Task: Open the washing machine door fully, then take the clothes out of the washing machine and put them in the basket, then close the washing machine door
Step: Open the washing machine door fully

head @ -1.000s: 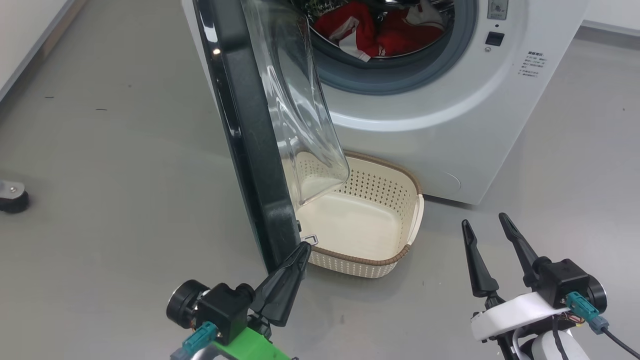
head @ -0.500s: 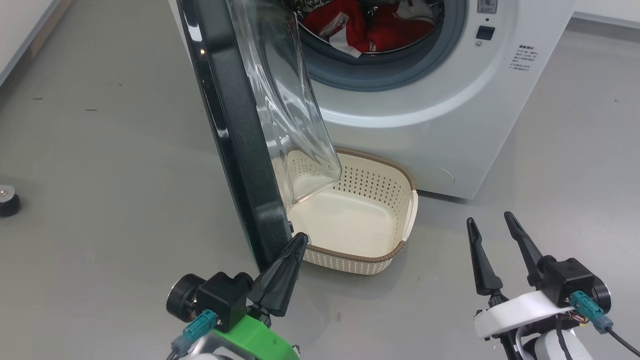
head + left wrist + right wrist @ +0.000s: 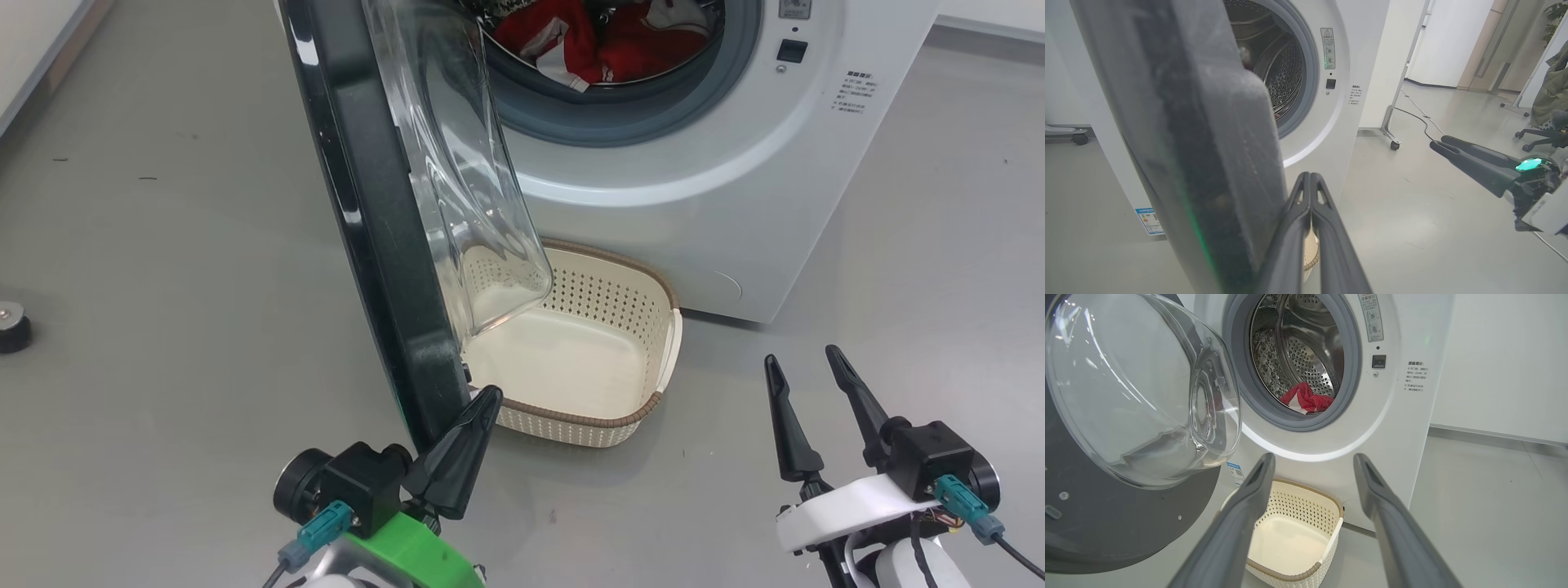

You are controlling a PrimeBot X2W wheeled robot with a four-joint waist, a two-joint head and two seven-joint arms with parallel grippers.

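The white washing machine stands ahead with its black-rimmed door swung out toward me, its clear glass bowl hanging over the basket. Red and white clothes lie in the drum. The cream basket sits empty on the floor in front of the machine. My left gripper is shut, fingertips beside the door's lower edge, holding nothing. My right gripper stands open to the right of the basket, empty; its fingers point toward the machine's front.
Grey floor lies all around. A small black wheel sits at the far left. A wheeled stand leg with a cable stands right of the machine, and an office chair farther off.
The whole head view has shifted, so the camera moved. The door has swung slightly further left relative to the machine, with my shut left gripper staying at its lower edge. The right gripper is still open.
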